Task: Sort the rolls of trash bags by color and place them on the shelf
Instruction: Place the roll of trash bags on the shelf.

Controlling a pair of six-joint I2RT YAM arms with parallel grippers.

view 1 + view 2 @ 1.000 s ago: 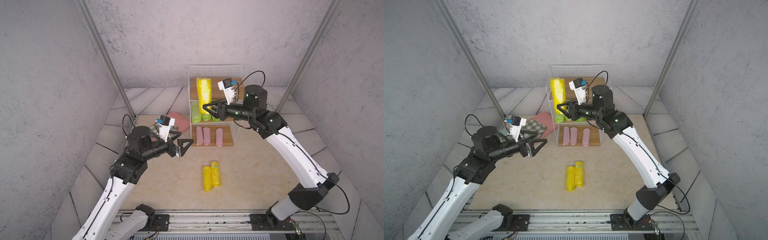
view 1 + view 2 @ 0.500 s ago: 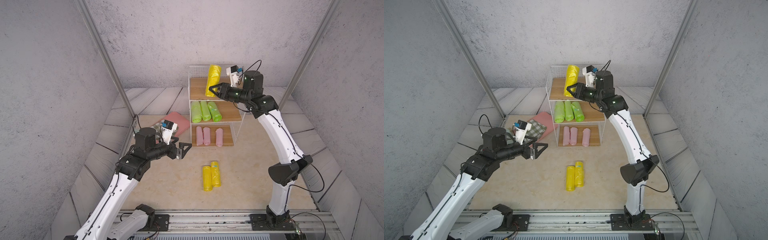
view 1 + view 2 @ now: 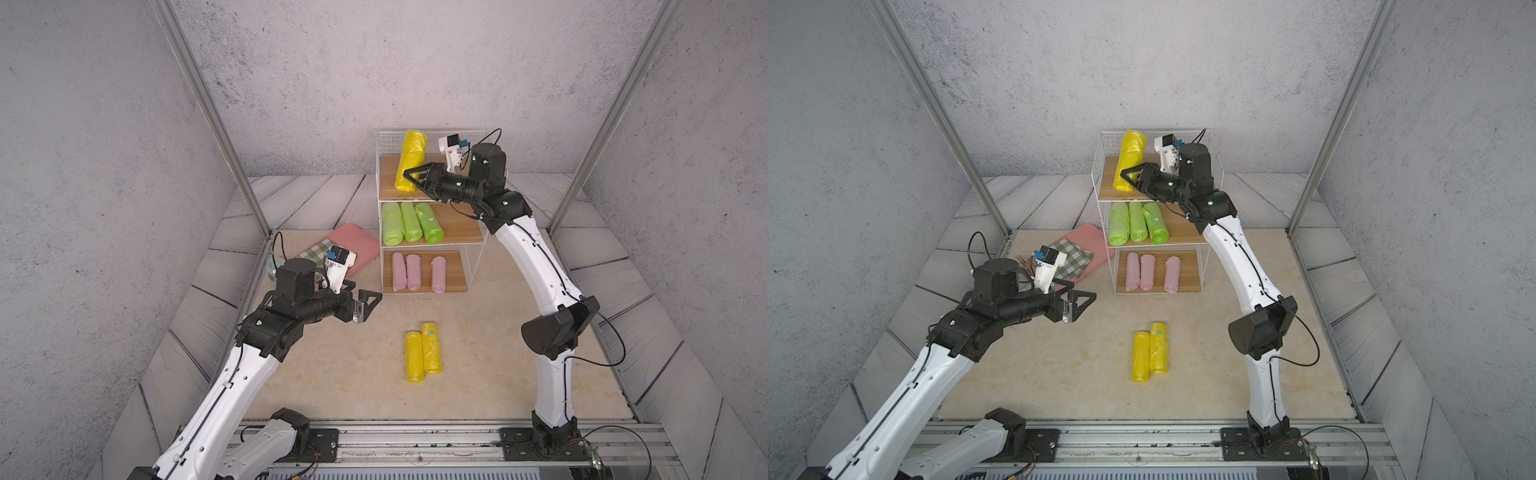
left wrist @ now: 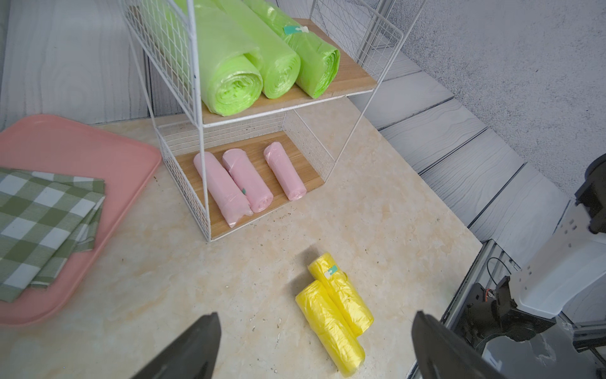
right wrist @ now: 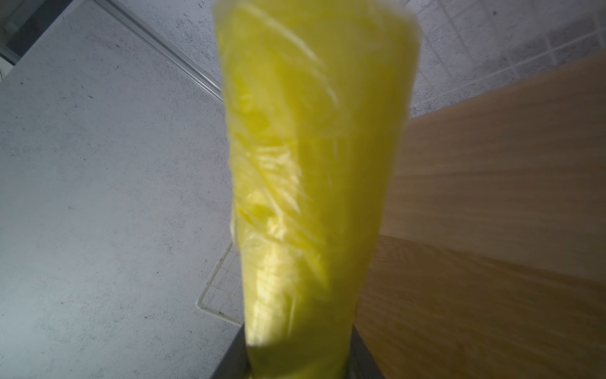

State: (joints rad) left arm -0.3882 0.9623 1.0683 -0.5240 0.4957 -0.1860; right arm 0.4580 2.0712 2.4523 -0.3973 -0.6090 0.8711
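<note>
Shelf [image 3: 456,270] holds pink rolls [image 3: 412,271] lowest, green rolls [image 3: 409,222] midway, yellow roll [image 3: 412,158] topmost.

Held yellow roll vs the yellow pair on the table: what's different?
Grip: the held roll is clamped near its lower end by the right gripper; the yellow pair lies free, no gripper touching it.
Pose: the held roll stands steeply tilted; the yellow pair lies flat, side by side and touching.
Place: the held roll is at the shelf's top tier; the yellow pair is on the table.
Shared: same bright yellow crinkly plastic.
</note>
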